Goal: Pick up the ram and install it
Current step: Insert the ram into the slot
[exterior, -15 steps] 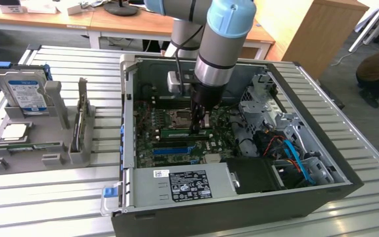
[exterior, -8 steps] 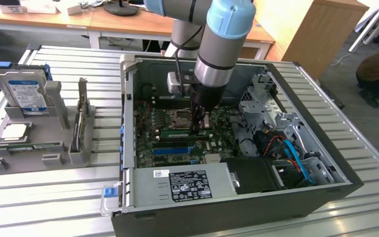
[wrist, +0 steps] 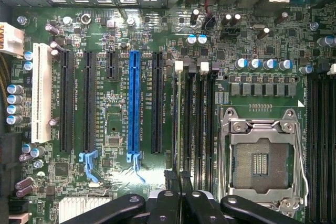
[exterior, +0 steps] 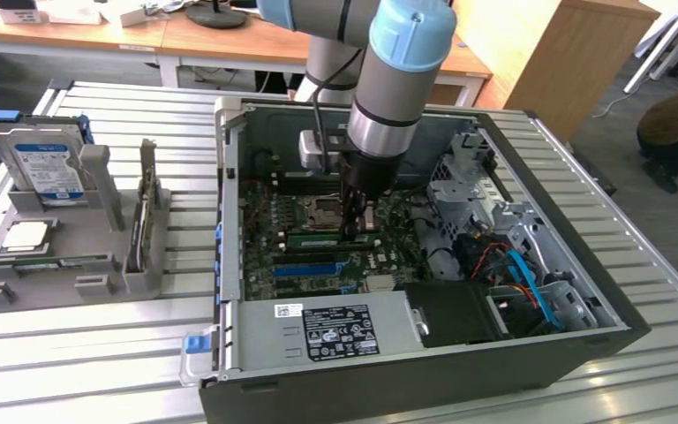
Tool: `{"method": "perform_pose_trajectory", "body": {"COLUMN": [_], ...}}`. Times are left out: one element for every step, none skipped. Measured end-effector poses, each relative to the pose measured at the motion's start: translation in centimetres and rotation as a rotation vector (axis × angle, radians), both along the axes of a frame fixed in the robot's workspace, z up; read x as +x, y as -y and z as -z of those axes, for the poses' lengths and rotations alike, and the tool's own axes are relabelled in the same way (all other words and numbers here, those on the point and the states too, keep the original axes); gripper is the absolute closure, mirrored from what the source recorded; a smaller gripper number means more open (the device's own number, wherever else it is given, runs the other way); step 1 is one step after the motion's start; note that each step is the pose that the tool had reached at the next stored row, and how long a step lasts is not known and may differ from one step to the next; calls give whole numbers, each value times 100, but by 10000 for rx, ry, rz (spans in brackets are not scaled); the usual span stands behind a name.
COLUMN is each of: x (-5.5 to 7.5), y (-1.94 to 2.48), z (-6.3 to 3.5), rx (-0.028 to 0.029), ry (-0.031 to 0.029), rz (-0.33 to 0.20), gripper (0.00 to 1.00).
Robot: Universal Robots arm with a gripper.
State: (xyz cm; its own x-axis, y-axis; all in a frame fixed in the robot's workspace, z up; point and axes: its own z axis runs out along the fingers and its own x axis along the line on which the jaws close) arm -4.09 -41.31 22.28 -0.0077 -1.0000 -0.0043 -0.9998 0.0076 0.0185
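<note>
Ram upright, seated on motherboard inside open case, mid-bench | pincer closed, tips at ram's top edge; grip unclear | grey holder, bench's exterior-view-left edge: hard drive

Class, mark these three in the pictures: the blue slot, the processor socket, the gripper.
blue slot (wrist: 134,103), wrist view, middle of its length.
processor socket (wrist: 261,163), wrist view, centre of its contact field.
gripper (wrist: 179,178), wrist view, between its fingertips.
</note>
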Motion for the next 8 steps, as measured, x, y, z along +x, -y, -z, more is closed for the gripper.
{"method": "perform_pose_trajectory", "body": {"x": [0, 0, 0, 0, 0, 0, 0, 0], "y": [0, 0, 0, 0, 0, 0, 0, 0], "z": [0, 0, 0, 0, 0, 0, 0, 0], "rx": [-1, -1, 0, 0, 0, 0, 1, 0], "ry": [1, 0, 1, 1, 0, 0, 1, 0], "rz": [0, 0, 0, 0, 0, 0, 0, 0], "gripper": [88, 88, 88, 88, 88, 88, 87, 87]}}
